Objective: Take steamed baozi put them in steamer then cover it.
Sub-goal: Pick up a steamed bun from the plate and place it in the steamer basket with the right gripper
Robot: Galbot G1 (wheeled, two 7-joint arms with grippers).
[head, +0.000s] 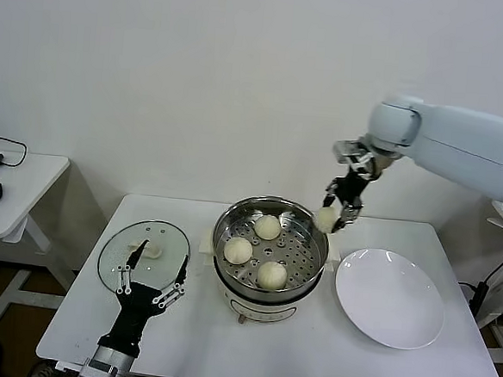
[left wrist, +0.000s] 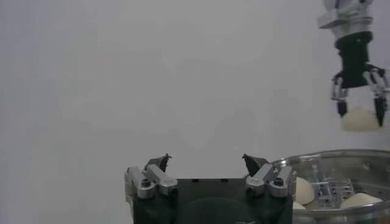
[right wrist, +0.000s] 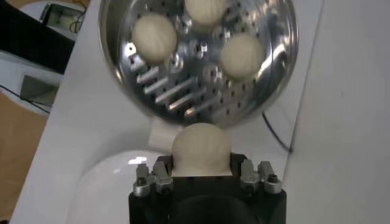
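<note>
Fourth baozi (head: pixel 326 218) is hanging above the steamer (head: pixel 309 231) rim, right gripper (head: pixel 337 216) clenching it for the drop; three baozi (head: pixel 255 250) are sitting inside already. Left gripper (head: pixel 151 282) is waiting spread wide over the cover (head: pixel 164 234) on the table (head: pixel 326 358), plate (head: pixel 390 298) emptied.

Three baozi (head: pixel 257 250) in steamer (head: pixel 309 227); fourth (head: pixel 326 218) aloft

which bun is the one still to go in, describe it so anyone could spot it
Find the shiny steamer in the middle of the white table. Just above its right rim hangs the right gripper, jaws closed on a bun. It is the only one in the air; the other three buns lie inside.
</note>
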